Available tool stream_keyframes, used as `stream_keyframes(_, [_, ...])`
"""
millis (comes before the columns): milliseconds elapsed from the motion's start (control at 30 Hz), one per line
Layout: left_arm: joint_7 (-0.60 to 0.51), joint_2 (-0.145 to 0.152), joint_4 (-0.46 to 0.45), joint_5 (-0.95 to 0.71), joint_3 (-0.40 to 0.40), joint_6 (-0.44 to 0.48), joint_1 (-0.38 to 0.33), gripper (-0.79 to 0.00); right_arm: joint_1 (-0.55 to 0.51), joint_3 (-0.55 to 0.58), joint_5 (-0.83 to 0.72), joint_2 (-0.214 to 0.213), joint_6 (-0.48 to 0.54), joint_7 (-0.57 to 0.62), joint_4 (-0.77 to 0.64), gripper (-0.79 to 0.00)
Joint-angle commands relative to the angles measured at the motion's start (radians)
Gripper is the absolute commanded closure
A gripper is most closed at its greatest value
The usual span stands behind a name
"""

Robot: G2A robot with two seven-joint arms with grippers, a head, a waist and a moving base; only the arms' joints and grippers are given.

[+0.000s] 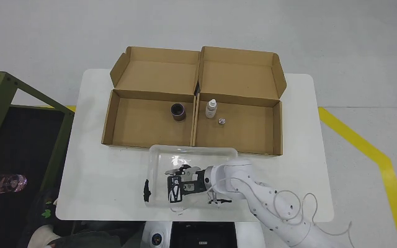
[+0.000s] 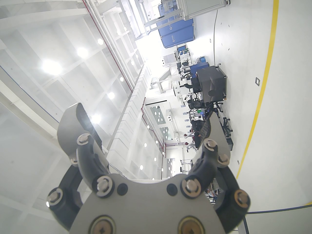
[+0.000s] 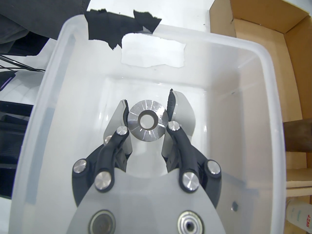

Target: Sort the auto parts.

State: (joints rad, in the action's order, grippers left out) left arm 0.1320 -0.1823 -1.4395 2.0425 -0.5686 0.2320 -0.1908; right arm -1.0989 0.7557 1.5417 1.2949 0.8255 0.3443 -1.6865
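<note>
The right claw is down inside the clear bin, near the front of the tabletop. Its two fingers are mostly closed, pressing on opposite edges of a metal ring. The ring is a shiny disc with a hole through its middle, and it sits flat between the pads. It has left the bin floor.

To do this step well, the grip should stay firm and level, because a thin, smooth disc held by its rim could twist or slip out. A straight lift looks safest, high enough to clear the bin wall before swinging toward the two cardboard boxes behind the bin. The right-hand box holds a white bottle and a small metal piece. The left-hand one holds a dark cylinder. The ring probably belongs with the small metal piece, though that is only a guess from looks. It should be set down low rather than dropped, since a disc can roll.

In the top view, the right arm comes in from the robot's right front, bends at the elbow and lays its wrist across the bin, with the claw pointing toward the robot's left. The left claw is tipped up at the ceiling, spread wide with nothing in it.
</note>
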Motion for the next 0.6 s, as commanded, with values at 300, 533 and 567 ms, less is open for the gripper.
stream_keyframes(300, [0.000,0.000,0.000,0.000,0.000,0.000,0.000,-0.785,-0.011,0.082,-0.089,-0.019,0.038,-0.036,-0.085,0.000])
stream_keyframes(533, [0.000,0.000,0.000,0.000,0.000,0.000,0.000,-0.785,-0.004,0.122,-0.128,-0.028,0.038,-0.039,-0.128,0.000])
stream_keyframes(567, [0.000,0.000,0.000,0.000,0.000,0.000,0.000,-0.785,0.000,0.125,-0.132,-0.028,0.036,-0.039,-0.133,0.000])
